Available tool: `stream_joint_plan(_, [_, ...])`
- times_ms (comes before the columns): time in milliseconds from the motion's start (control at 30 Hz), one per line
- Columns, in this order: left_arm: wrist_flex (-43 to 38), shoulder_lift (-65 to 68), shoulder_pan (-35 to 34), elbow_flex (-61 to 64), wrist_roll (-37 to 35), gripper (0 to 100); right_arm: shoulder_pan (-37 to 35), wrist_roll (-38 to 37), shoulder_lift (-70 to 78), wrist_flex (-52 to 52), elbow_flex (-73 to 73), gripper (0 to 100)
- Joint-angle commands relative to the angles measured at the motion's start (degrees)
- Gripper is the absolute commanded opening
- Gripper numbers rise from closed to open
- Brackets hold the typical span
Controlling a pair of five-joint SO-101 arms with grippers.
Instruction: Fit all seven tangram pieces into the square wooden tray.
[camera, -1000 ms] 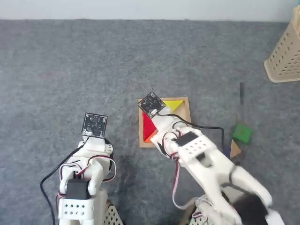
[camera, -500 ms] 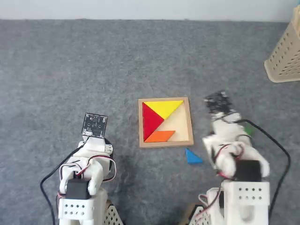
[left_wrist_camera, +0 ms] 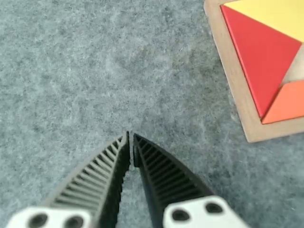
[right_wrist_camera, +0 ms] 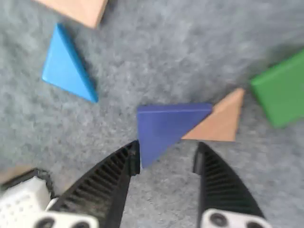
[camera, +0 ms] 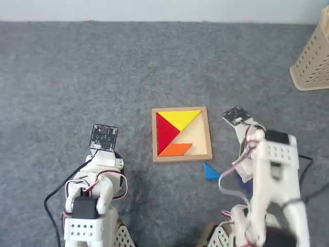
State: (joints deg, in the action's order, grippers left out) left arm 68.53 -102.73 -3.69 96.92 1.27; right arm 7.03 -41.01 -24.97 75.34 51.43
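The right gripper [right_wrist_camera: 166, 159], spread open, has the dark blue triangle [right_wrist_camera: 164, 124] just ahead, one corner between its tips, lower right of the wooden tray [camera: 209, 133] in the high view. The left gripper [left_wrist_camera: 130, 142], pinched closed, is farther off.

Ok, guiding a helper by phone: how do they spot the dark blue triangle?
From the square wooden tray, go past its near right corner to the open right pincer. The dark blue triangle lies ahead of it, touching a tan triangle; the lighter blue triangle lies apart, nearer the tray.
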Motion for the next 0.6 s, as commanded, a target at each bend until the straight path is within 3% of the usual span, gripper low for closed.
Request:
stream_joint_plan(0, [0.3, -0.2, -0.3, -0.3, -0.5, 1, 0.2, -3.4, 5.9, -0.3, -4.2, 24.0])
stream_joint_plan(167, [0.3, -0.2, -0.3, -0.3, -0.5, 1, 0.5, -3.6, 14.2, -7.6, -4.5, 21.4])
stream_joint_plan(300, [0.3, -0.2, -0.3, -0.3, -0.5, 1, 0.3, 1.1, 19.0, -13.1, -5.0, 16.5])
stream_joint_plan(567, [0.3, -0.2, -0.3, -0.3, -0.5, 1, -2.3, 7.0, 23.4, -13.8, -9.6, 3.5])
